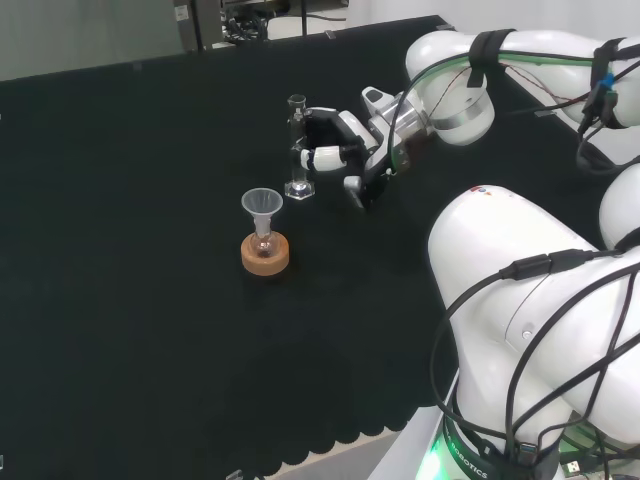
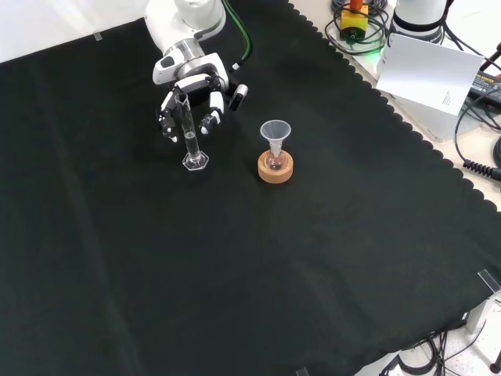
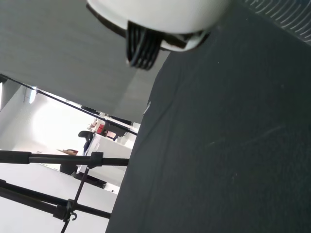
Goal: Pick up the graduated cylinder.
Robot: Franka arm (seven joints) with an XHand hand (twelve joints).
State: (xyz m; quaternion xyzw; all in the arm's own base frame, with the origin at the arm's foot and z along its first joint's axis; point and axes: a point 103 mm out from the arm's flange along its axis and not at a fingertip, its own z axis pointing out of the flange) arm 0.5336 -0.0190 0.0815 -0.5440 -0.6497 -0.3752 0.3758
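In the front view's upper left, the hand [image 2: 196,92] curls its fingers [image 2: 210,119] around the upright graduated cylinder [image 2: 190,133], gripping mid-tube so it can lift it vertically off the black cloth [image 2: 235,274].

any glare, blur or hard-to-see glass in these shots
Head view: the clear graduated cylinder is faint against the black cloth, catching small highlights. Front view: its hexagonal foot glints beside the hand. Wrist view: a white part of the hand is blurred up close, and the bright room beyond is washed out.
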